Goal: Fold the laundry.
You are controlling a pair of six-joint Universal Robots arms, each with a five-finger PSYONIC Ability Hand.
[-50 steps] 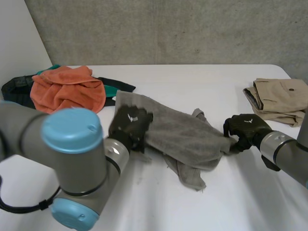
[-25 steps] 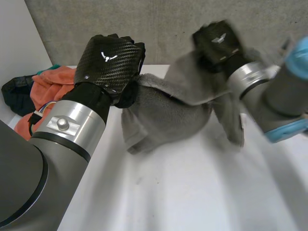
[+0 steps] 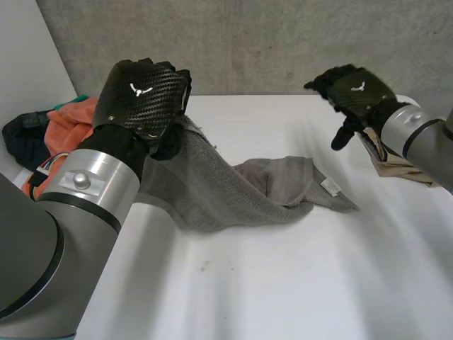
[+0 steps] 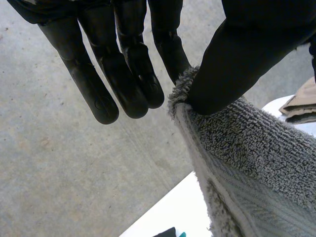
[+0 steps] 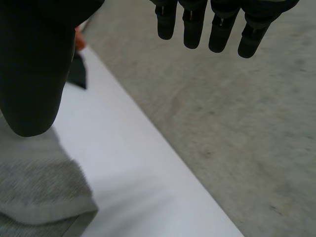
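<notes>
My left hand (image 3: pixel 141 95) is raised over the table's left side, shut on a corner of the grey towel (image 3: pixel 233 191). In the left wrist view its thumb (image 4: pixel 237 64) pinches the towel's edge (image 4: pixel 247 148) against a finger. From that hand the towel hangs down to the table and trails rightward, ending in a flat tail with a small label. My right hand (image 3: pixel 354 88) hovers high at the right with fingers spread, open and empty. In its own wrist view the fingers (image 5: pixel 212 24) are straight and the towel (image 5: pixel 34 197) lies below the thumb.
A crumpled orange cloth (image 3: pixel 67 117) and a dark green garment (image 3: pixel 21 134) lie at the far left. Folded khaki trousers (image 3: pixel 396 166) sit at the right edge, partly behind my right arm. The white table (image 3: pixel 283 283) runs to a grey wall.
Both hands lifted the towel off the table. The right hand then let go and opened, and its end of the towel dropped to the table. The left hand keeps its corner.
</notes>
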